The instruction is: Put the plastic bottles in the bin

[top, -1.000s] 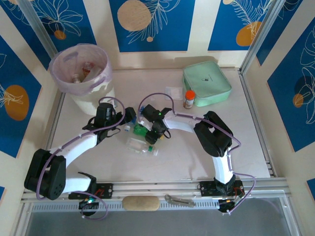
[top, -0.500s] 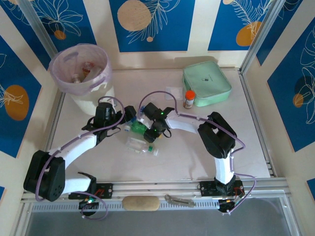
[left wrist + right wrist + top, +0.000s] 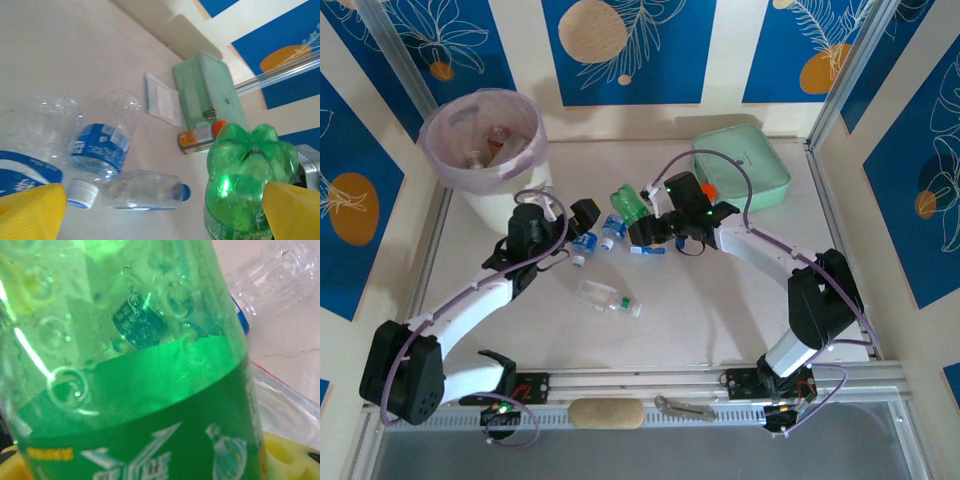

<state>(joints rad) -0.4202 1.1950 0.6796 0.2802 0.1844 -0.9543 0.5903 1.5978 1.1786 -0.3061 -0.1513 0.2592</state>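
The crushed green plastic bottle (image 3: 626, 201) is clamped in the right gripper (image 3: 640, 220), upper centre. Just left of it, the left gripper (image 3: 577, 232) gapes wide over two clear blue-labelled plastic bottles (image 3: 610, 232). The round white lilac-lined bin (image 3: 500, 205) stands upper left, near the table's edge. A third clear bottle (image 3: 605, 298) lies centre on bare tabletop.

Green bottle (image 3: 626, 201) — lilac-lined white bin (image 3: 485, 202)

Small orange-capped jar (image 3: 198, 138) just beside mint-green case (image 3: 207, 92)
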